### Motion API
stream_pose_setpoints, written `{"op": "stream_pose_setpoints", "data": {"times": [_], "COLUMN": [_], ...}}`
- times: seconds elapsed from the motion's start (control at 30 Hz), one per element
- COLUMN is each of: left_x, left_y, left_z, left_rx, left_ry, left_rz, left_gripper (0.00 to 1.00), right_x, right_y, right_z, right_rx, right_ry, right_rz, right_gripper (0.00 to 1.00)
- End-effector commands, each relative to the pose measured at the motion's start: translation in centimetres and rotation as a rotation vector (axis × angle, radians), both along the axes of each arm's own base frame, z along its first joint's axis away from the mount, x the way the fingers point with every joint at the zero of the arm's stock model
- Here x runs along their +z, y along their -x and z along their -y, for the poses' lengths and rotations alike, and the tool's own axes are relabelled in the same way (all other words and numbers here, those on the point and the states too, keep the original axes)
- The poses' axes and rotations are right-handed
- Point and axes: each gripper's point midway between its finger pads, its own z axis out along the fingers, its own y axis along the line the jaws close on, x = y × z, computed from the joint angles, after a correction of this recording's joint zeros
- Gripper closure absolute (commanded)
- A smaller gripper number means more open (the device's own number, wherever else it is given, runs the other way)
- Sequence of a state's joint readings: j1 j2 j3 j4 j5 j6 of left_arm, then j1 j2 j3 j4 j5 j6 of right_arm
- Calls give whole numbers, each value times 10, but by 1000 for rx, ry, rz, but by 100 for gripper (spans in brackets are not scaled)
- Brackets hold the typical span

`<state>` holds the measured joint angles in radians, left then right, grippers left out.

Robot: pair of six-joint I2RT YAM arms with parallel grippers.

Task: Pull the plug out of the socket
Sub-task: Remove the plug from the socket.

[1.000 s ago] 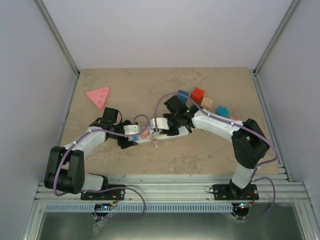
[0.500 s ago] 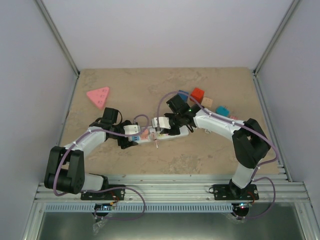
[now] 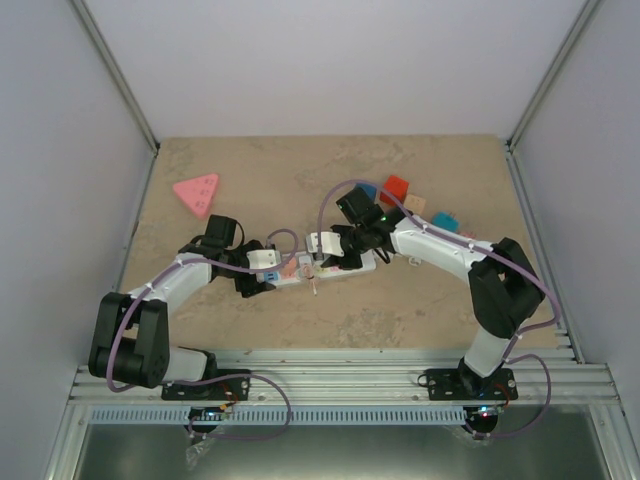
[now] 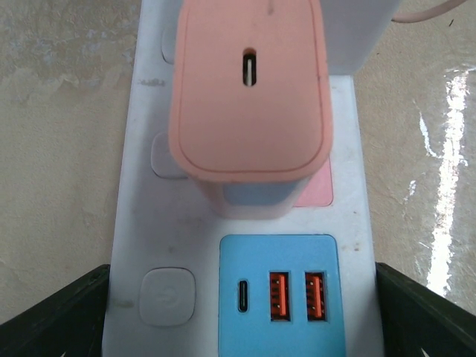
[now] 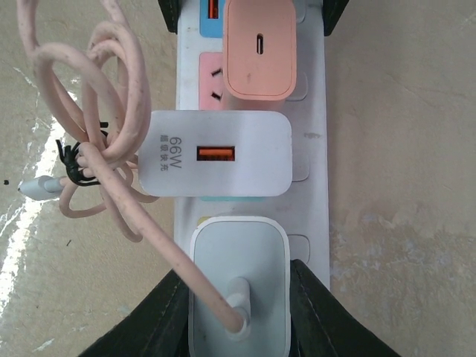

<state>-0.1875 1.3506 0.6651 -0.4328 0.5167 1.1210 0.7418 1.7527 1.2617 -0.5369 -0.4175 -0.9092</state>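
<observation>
socket at table centre, left gripper clamping its blue end | right gripper pinching the pale plug | I fear a skewed pull slips off or drags the socket along

The socket, a long white strip with blue and pink square outlets toward its left end, lies flat about the centre of the scene, running left to right, with a pale grey-white plug trailing a pink cable seated upright near its middle.
</observation>
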Motion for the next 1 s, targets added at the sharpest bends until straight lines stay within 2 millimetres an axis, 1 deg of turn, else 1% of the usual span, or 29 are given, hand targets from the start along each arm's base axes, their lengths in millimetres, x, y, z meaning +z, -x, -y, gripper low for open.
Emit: {"op": "stream_pose_setpoints", "data": {"times": [0.0, 0.17, 0.33, 0.5, 0.67, 0.8, 0.83, 0.97], "left_x": [18, 18, 18, 19, 18, 18, 18, 18], "left_y": [-11, -11, -10, -11, -10, -10, -10, -10], "left_z": [11, 11, 11, 10, 11, 11, 11, 11], "left_rx": [-21, -20, -22, -21, -22, -25, -24, -24], "left_ry": [74, 73, 75, 75, 75, 76, 76, 76], "left_rz": [65, 63, 63, 66, 61, 61, 61, 61], "left_gripper": [100, 100, 100, 100, 100, 100, 100, 100], "right_x": [17, 28, 39, 49, 57, 62, 62, 50], "right_y": [-2, -6, -11, -23, -38, -58, -63, -80], "right_z": [-2, 0, 5, 13, 22, 32, 34, 42], "right_rx": [5, -13, -28, -67, -120, -206, -227, -302], "right_ry": [-39, -64, -107, -148, -190, -222, -225, -209], "right_rz": [39, 74, 40, 14, -13, -30, -39, -98], "right_gripper": [99, 99, 99, 99, 100, 100, 99, 100]}}
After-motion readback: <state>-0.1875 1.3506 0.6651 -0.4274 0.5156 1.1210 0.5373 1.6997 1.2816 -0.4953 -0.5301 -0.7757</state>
